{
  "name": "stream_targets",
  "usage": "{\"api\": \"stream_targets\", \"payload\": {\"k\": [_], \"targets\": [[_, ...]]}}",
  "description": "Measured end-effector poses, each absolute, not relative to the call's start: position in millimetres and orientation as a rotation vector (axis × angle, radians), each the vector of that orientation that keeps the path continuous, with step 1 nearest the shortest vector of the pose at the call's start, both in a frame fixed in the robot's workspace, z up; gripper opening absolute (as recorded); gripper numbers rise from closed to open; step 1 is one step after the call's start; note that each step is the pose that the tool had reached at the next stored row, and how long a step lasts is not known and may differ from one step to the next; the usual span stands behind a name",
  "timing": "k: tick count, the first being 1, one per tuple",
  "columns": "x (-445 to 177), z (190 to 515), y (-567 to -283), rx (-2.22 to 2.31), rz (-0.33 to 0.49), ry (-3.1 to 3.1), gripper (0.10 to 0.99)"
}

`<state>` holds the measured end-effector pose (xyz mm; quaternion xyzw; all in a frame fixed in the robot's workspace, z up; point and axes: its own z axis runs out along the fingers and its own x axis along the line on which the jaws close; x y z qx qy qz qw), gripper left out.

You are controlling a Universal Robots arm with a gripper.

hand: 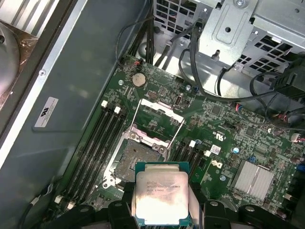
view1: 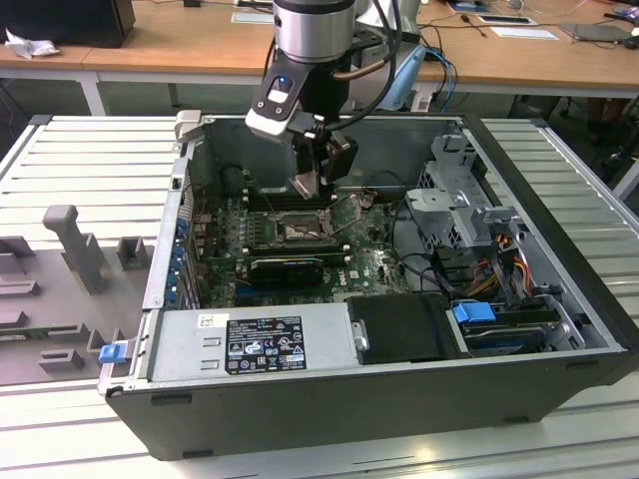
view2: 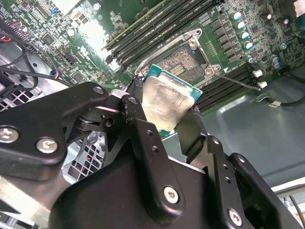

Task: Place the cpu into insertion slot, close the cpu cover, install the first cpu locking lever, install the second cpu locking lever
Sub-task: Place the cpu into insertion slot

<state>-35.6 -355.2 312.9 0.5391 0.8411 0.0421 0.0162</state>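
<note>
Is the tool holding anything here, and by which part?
The tool holds the cpu, pinched by two opposite side edges.

Black label (view1: 265,344): on the power supply (view1: 180,344); dense white print and symbols, no word legible.
Small white sticker (view1: 212,320): just beside the black label; print illegible.
White sticker (hand: 46,112): on the grey case wall (hand: 90,67); dark mark and fine lines, unreadable.
Lid of the cpu (hand: 161,191): faint lines of print, not legible.
White marks (hand: 217,163): printed on the motherboard (hand: 228,133); none readable.
</note>
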Motion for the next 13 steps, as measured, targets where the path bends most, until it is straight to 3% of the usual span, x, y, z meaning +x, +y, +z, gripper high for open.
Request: {"api": "stream_targets", "payload": {"k": [13], "targets": [[-35.6, 309.9, -355.1, 1.875, 0.126, 2.468, 0.529]]}}
